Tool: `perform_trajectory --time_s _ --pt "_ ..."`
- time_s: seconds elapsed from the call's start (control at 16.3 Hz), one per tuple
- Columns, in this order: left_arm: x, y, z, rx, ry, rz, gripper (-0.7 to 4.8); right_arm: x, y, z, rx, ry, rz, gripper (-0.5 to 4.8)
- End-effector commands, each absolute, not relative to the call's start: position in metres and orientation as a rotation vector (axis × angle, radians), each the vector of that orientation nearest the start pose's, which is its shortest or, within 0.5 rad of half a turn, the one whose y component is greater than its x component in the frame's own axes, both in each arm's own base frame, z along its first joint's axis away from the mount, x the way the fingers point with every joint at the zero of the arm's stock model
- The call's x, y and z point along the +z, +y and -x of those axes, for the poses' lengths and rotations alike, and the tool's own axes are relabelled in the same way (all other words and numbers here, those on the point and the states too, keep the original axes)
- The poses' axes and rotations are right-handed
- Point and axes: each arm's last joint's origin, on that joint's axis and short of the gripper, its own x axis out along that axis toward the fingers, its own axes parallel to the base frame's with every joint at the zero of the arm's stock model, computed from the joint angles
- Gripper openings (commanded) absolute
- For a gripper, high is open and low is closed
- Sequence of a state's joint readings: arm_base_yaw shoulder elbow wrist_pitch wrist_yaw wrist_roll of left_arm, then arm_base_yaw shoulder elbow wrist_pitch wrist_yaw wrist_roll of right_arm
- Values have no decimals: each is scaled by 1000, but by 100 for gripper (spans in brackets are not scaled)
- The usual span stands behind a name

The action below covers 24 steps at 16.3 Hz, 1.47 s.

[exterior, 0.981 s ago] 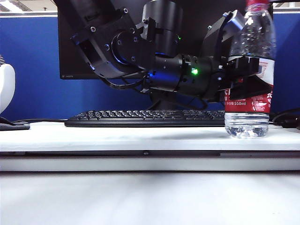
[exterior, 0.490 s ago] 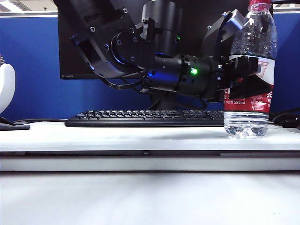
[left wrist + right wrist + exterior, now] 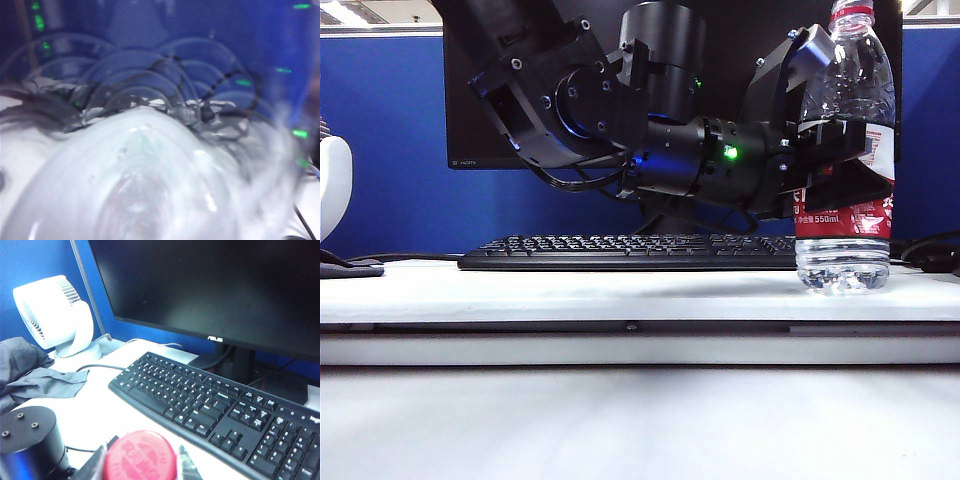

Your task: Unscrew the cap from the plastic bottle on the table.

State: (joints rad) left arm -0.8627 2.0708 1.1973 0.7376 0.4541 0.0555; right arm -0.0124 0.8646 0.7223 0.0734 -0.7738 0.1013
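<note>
The plastic bottle [image 3: 845, 95] stands at the right end of the table [image 3: 570, 290], nearly upright, its top at the picture's upper edge. My left gripper [image 3: 850, 165] reaches in level from the left and is shut on the bottle around its red label. In the left wrist view the clear ribbed bottle [image 3: 150, 180] fills the picture as a blur and hides the fingers. In the right wrist view the red cap [image 3: 141, 457] sits right below the camera. My right gripper [image 3: 142, 464] is shut on it, with one of its fingers [image 3: 95, 467] pressed against each side. The right gripper is out of the exterior view.
A black keyboard [image 3: 620, 250] lies behind the bottle in front of a dark monitor [image 3: 225, 285]. A white fan [image 3: 55, 315] and a grey cloth [image 3: 30, 375] are at the far end. A black round arm part [image 3: 27, 440] is close beside the cap.
The bottle's top has swung from right to left while its base stayed put. The left gripper has moved slightly left.
</note>
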Motion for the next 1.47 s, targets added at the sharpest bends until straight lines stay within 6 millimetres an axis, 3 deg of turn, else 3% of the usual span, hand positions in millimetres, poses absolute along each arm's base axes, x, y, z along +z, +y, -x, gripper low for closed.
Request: perform_trajectory --time_s 0.06,0.31,0.61,0.74,1.1,1.29,1.35,1.41,1.47 --pt "163 -343 -278 -1308 185 -95 116 330 15 -188 662 45 -105 147" --pt "163 -343 -278 -1287 188 -98 116 317 -1 -194 397 149 -124 147" --pt "165 -343 -279 -1287 163 -92 116 284 2 -216 413 355 -84 148" --pt "165 -343 -278 -1287 167 -89 116 278 1 -223 356 379 -76 216" --pt "165 -343 -279 -1286 164 -93 116 286 0 -220 349 323 -50 216" --pt "165 -343 -279 -1282 162 -93 116 302 -1 -200 276 255 -22 210" --pt "165 -343 -279 -1282 162 -93 116 312 -2 -185 216 211 -4 185" --pt "165 -343 -279 -1282 162 -93 116 322 -1 -162 213 170 3 20" --pt "165 -343 -279 -1282 163 -93 116 327 0 -140 216 152 5 -2"
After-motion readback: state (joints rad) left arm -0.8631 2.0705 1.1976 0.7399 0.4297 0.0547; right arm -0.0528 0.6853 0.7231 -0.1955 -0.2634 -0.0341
